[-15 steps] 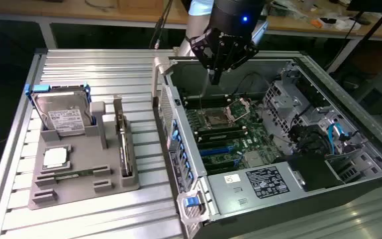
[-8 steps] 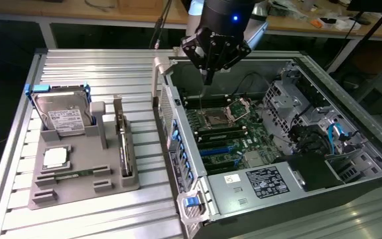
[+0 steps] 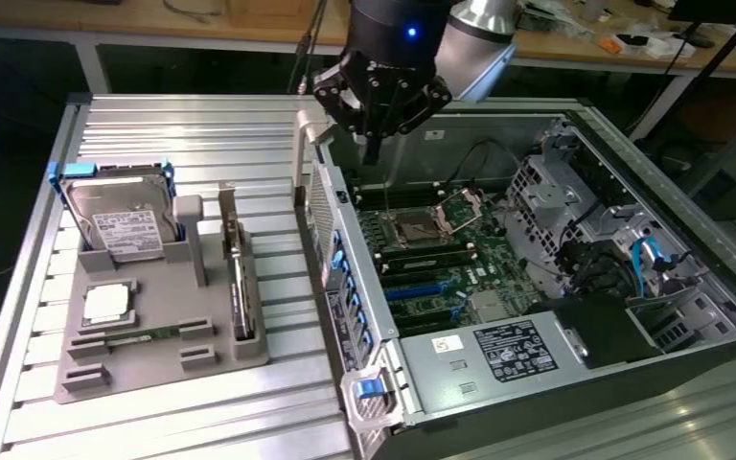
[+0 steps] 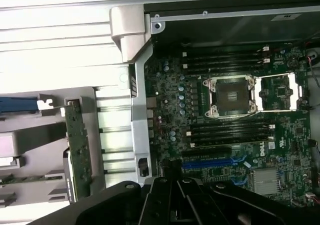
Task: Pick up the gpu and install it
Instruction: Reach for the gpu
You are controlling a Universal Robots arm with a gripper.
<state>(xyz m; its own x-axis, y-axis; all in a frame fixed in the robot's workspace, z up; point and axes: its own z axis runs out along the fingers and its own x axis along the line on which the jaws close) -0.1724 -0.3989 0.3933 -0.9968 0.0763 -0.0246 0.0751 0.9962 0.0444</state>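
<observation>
The black two-finger gripper (image 3: 370,153) (image 4: 172,182) is seen w/ its fingers drawn together and nothing held betw. them. In the exterior view it is hung over the rear edge of the open dark-grey metal computer case (image 3: 330,249). The green motherboard (image 3: 425,268), w/ its square silver-framed CPU socket (image 3: 413,228) and blue plastic slots (image 3: 420,287), is laid out at abt 5 o'clock of it.

The gpu (image 3: 235,278) (image 4: 77,145), a thin flat rectangular circuit card w/ dark board and silvery metal edge, is found well apart from the gripper, at abt 7 o'clock of it in the exterior view. It is stood on its long edge in a slot of the grey plastic holder (image 3: 150,374), which is set on the ribbed aluminium table (image 3: 176,125). It has not yet been taken. A silver hard drive w/ white label and blue frame (image 3: 119,225) is propped in the same holder, at abt 10 o'clock of the gpu.

Handling, as judged: the card is prob. light and stiff but fragile, w/ smooth faces that could slip. It is best taken by the exposed upper long edge, near mid-length, pinched across the board's thickness. Contact edge and components are best left untouched. Since it is seated upright, a straight lift is called for, w/o twisting.
</observation>
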